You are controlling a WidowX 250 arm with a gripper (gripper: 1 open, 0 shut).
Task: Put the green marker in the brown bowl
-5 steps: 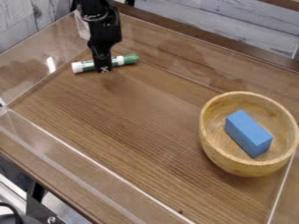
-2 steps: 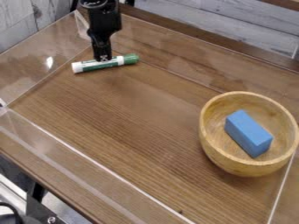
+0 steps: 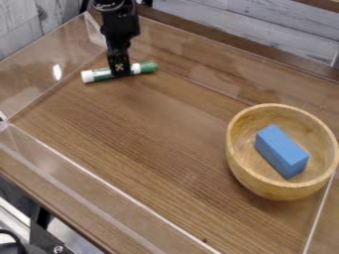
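Camera view, looking down over the wood table [image 3: 146, 149] w/ clear side walls. Gripper [image 3: 119, 69] hangs off the black arm at top left, pointing straight down, fingers spread and straddling the green marker [image 3: 119, 71] mid-barrel. Can't tell if fingertips touch the barrel; marker looks flat on the table, not lifted. Marker lies roughly left-right, slight tilt, white end at left, dark green cap at right. Brown bowl [image 3: 236, 149] sits at right edge of view, well apart from marker and gripper, upright. Inside it a blue block [image 3: 281, 151] lies flat, long side running diagonally, approx. centered in the bowl.
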